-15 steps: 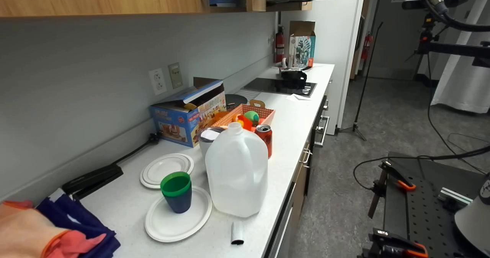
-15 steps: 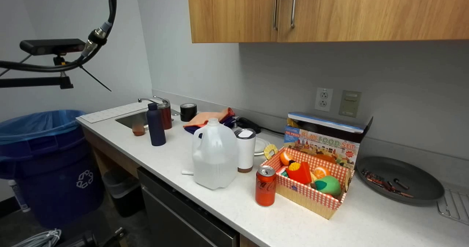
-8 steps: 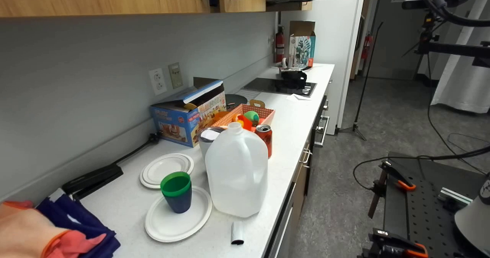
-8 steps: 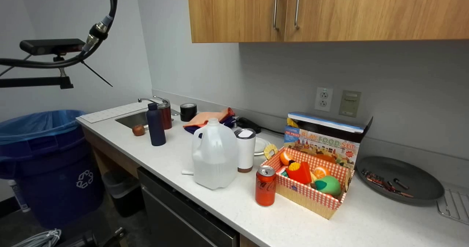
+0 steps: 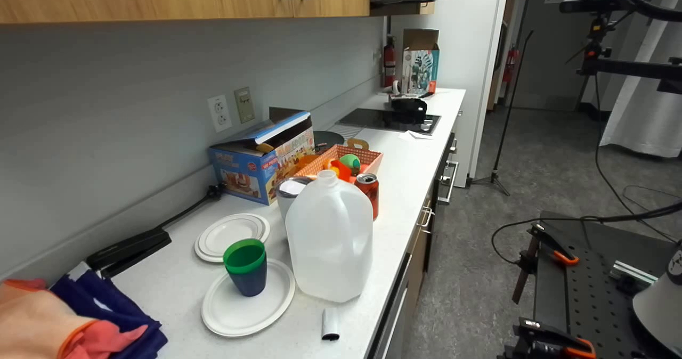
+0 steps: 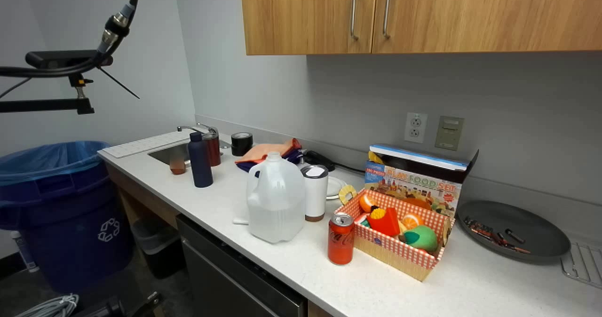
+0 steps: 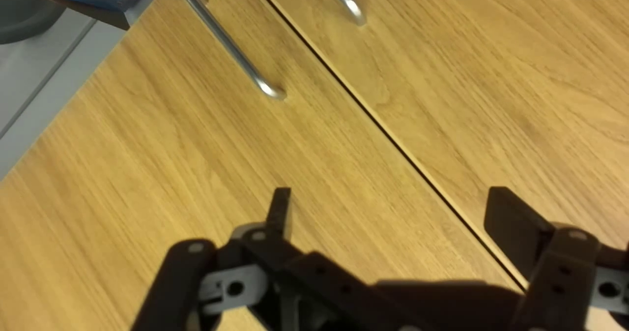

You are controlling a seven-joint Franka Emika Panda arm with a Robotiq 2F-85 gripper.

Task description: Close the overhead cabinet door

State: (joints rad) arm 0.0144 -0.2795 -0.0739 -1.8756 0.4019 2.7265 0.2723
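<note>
The overhead cabinet door (image 6: 484,16), the right-hand one of two panels hung above the table (image 6: 475,296), looks level with the neighbouring panel (image 6: 305,16) in both exterior views; a thin dark line divides them and nothing of the inside shows. The closing seems done or all but done. A sliver of leftover gap could hide at these angles, and if the hinge springs outward, easing away too early might let the door creep off its frame.

The hand (image 7: 390,208) appears only in the wrist view, its fingers (image 7: 513,228) well apart and gripping nothing; whether either touches the door cannot be told. One finger overlaps the neighbouring panel across that line, so a further push would likely load both panels at once, with little travel left to absorb it, and could stall or scrape.

The worse risk seems to lie in the retreat. The slim metal handle (image 7: 229,43) sits between the hand and the door's lower edge; a withdrawal that drifts downward could hook a finger behind it and drag the door outward. Backing straight off the face seems safer. A low exit might also tip the jug (image 6: 276,204) or the can (image 6: 341,241), which stand near the front of the table, and the black cable (image 6: 42,72) crossing in front of the mounted camera (image 6: 47,59) could snag, though their depth apart cannot be told.
</note>
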